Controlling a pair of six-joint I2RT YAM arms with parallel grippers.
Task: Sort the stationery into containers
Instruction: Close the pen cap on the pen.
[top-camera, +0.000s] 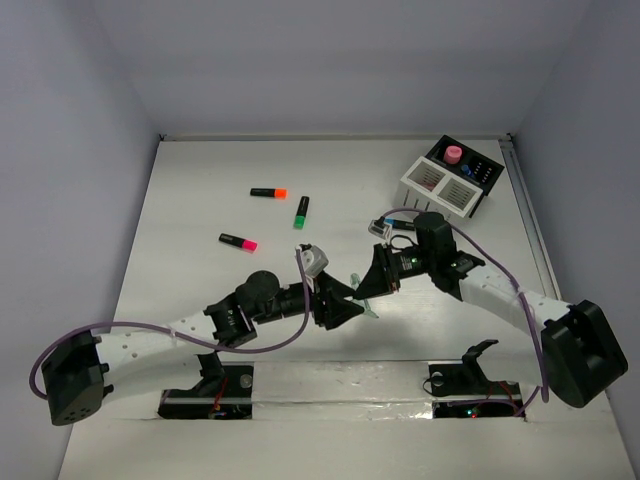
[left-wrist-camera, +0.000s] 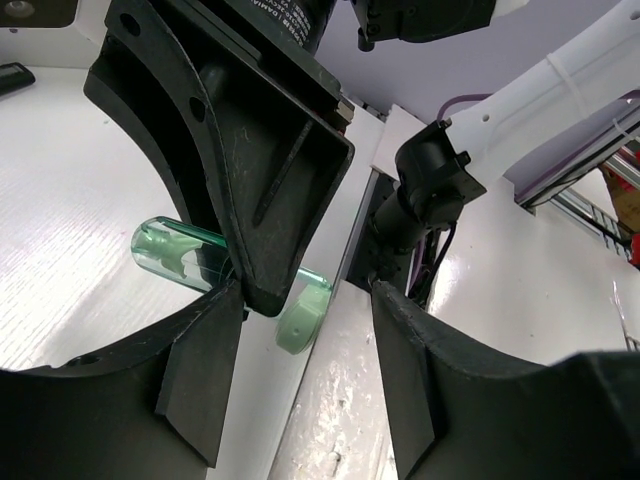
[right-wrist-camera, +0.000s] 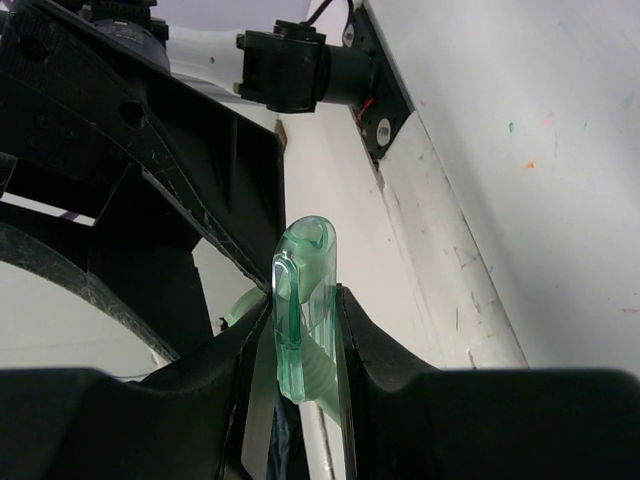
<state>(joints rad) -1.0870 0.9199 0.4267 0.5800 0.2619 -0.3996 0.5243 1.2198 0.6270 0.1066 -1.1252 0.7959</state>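
Over the white table (top-camera: 200, 170), the jaws of your right gripper (right-wrist-camera: 300, 312) grip a translucent green plastic T-shaped piece (right-wrist-camera: 300, 270) mid-body; those of your left gripper (left-wrist-camera: 305, 335) stand open around it. Light, stiff, probably slippery: take its exposed end squarely.

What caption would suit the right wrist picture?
Close-up: the right hand pinching a translucent green stationery piece.

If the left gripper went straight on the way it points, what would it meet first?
The translucent green piece clamped in the right gripper: it lies right at the open fingertips of the left gripper. The right gripper's black finger looks about as near, so order is uncertain.
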